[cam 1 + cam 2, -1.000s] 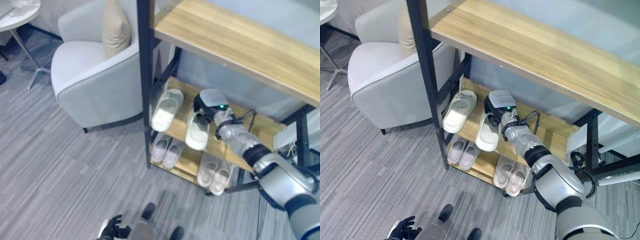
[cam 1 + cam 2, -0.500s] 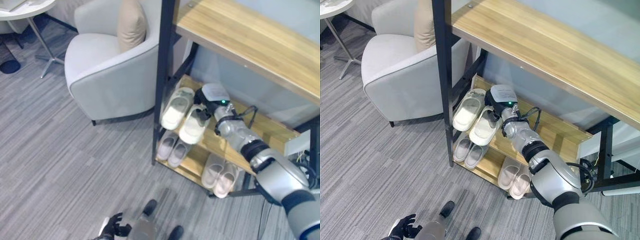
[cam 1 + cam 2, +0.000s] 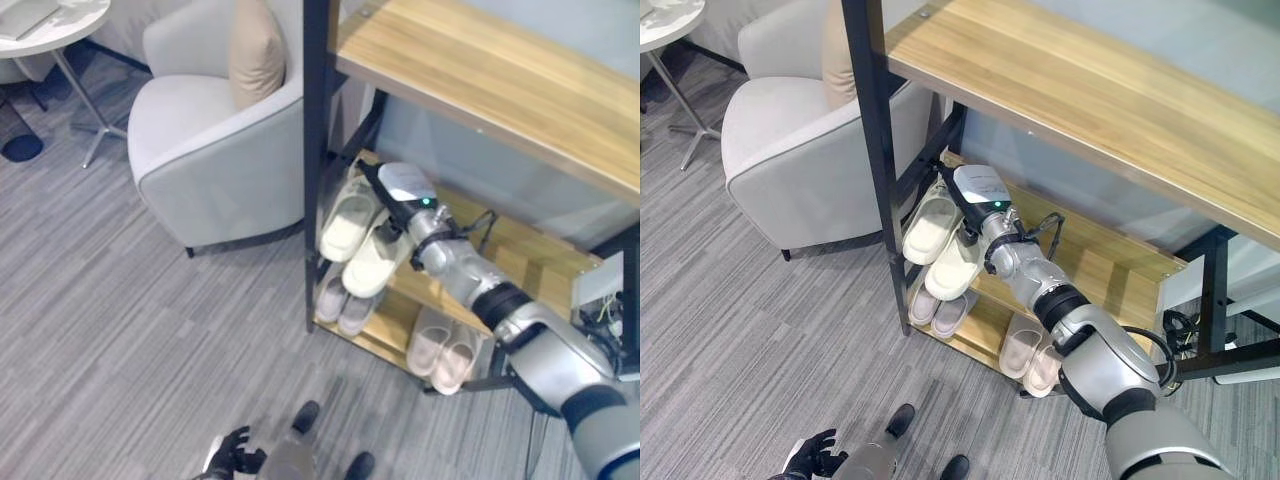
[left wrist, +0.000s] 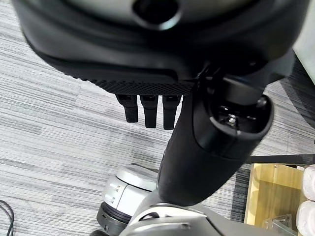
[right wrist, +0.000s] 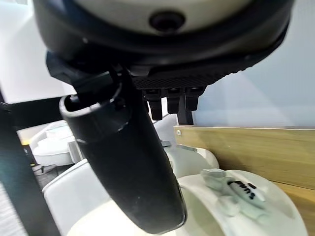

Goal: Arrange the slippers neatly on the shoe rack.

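The right hand [image 3: 392, 205] rests on a slipper [image 3: 372, 265] on the rack [image 3: 520, 250], fingers straight, thumb across it. Slipper's long axis runs toward 7 o'clock, toe overhanging. Left hand [image 3: 228, 455] hangs relaxed, far off.

Matt foam-like slippers [image 3: 372, 262]; wood-grain shoe rack [image 3: 520, 255]; cloth armchair [image 3: 205, 165]; ribbed carpet [image 3: 120, 330].

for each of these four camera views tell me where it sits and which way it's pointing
Left eye view: on the head, looking down at the shoe rack; right hand at a slipper.
Right eye view: beside it, same scene; armchair on the rack's left.
Left wrist view: on the left wrist, facing carpet; left hand.
Right wrist view: on the right wrist, facing the slipper.
Shared: both eyes show the rack.
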Controlling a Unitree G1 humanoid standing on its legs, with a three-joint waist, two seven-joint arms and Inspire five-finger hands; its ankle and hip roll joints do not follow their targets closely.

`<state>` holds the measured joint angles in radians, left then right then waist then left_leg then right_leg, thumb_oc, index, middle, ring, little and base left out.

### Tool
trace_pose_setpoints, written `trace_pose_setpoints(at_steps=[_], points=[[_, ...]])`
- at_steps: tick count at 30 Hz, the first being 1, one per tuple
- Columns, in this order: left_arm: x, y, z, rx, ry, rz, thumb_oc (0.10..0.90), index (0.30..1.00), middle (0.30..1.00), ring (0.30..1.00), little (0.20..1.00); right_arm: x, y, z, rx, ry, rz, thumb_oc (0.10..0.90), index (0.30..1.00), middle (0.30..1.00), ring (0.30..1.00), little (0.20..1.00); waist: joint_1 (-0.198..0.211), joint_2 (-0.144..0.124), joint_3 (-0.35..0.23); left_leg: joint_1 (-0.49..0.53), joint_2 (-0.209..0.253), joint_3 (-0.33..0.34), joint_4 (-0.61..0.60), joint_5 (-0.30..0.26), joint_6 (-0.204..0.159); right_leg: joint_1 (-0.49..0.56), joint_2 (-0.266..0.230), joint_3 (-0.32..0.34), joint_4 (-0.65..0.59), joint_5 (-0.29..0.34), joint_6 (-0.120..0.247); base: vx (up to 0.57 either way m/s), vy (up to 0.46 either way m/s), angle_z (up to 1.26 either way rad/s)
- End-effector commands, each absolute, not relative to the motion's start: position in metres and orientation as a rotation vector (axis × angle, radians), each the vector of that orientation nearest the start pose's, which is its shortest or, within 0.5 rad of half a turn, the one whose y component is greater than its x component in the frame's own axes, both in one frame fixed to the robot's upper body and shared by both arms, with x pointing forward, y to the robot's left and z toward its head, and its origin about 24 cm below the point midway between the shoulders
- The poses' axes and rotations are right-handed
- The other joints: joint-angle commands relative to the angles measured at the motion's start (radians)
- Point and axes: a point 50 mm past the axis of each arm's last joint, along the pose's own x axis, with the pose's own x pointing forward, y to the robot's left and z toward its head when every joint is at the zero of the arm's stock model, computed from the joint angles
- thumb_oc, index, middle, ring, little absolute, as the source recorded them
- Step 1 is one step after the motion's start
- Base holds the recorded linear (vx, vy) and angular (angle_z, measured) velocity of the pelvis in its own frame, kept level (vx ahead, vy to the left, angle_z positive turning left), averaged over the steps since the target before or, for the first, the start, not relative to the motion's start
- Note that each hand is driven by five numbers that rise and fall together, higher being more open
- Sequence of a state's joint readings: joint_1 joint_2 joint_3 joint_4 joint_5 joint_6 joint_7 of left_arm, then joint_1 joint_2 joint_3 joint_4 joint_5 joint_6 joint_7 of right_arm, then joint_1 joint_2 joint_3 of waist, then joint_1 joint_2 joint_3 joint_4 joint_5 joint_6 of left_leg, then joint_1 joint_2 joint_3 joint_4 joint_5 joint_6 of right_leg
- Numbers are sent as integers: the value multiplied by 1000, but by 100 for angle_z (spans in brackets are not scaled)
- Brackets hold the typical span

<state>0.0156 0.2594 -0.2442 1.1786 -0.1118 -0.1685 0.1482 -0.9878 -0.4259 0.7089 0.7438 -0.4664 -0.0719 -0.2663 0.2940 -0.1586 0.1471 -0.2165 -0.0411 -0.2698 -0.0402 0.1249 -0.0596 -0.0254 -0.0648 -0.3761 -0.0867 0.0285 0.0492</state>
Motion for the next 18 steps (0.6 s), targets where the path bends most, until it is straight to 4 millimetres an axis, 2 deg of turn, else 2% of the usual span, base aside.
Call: trace_pose_setpoints(at_steps=[1, 5, 9, 10, 11, 12, 13, 14, 15, 18], points=[[90, 219, -160, 345, 1076, 56, 800, 900, 900, 900, 900, 392, -109, 198, -1221, -594, 96, 800, 900, 900, 900, 900, -21, 10, -69, 99, 25, 84, -47, -78, -8, 8, -29, 61, 7, -24, 66, 8, -3, -11], [86, 218, -162, 337, 1093, 57, 800, 900, 900, 900, 900, 383, -107, 198, -1156, -627, 123, 800, 900, 900, 900, 900, -33, 14, -74, 107, 28, 90, -47, -82, -8, 11, -26, 68, 7, -24, 65, 7, -9, -8], [82, 217, -163, 325, 1109, 53, 800, 900, 900, 900, 900, 368, -108, 192, -960, -631, 174, 800, 900, 900, 900, 900, -46, 21, -76, 114, 32, 97, -47, -83, -9, 14, -25, 72, 7, -26, 63, -2, -7, -3], [81, 217, -163, 326, 1110, 53, 800, 900, 900, 900, 900, 368, -108, 192, -959, -630, 174, 800, 900, 900, 900, 900, -45, 20, -77, 114, 32, 97, -47, -83, -9, 14, -25, 71, 7, -26, 63, 0, 0, 0], [80, 217, -163, 325, 1114, 50, 800, 900, 900, 900, 900, 363, -108, 189, -867, -619, 193, 800, 900, 900, 900, 900, -49, 23, -77, 116, 32, 97, -47, -83, -10, 14, -25, 73, 7, -27, 62, 0, 0, 0], [77, 216, -164, 324, 1128, 40, 800, 900, 900, 900, 900, 355, -110, 182, -688, -586, 243, 800, 900, 900, 900, 900, -55, 26, -78, 118, 32, 98, -47, -82, -10, 15, -24, 72, 7, -27, 62, 0, 0, 0], [77, 217, -164, 326, 1129, 38, 800, 900, 900, 900, 900, 354, -111, 182, -686, -583, 244, 800, 900, 900, 900, 900, -54, 26, -79, 118, 32, 97, -47, -82, -11, 16, -24, 72, 7, -27, 61, 0, 0, 0], [74, 217, -165, 329, 1142, 29, 800, 900, 900, 900, 900, 348, -116, 170, -510, -522, 285, 800, 900, 900, 900, 900, -60, 28, -80, 121, 32, 101, -47, -82, -11, 16, -24, 71, 8, -27, 61, 0, 0, 0], [72, 218, -165, 329, 1152, 25, 800, 900, 900, 900, 900, 345, -119, 166, -420, -492, 307, 800, 900, 900, 900, 900, -62, 30, -81, 122, 33, 103, -47, -81, -12, 17, -24, 71, 8, -27, 61, 0, 0, 0], [69, 218, -166, 330, 1164, 14, 800, 900, 900, 900, 900, 339, -122, 155, -281, -433, 362, 800, 900, 900, 900, 900, -65, 32, -83, 124, 35, 105, -47, -81, -13, 17, -24, 70, 8, -27, 61, 2, 1, -1]])
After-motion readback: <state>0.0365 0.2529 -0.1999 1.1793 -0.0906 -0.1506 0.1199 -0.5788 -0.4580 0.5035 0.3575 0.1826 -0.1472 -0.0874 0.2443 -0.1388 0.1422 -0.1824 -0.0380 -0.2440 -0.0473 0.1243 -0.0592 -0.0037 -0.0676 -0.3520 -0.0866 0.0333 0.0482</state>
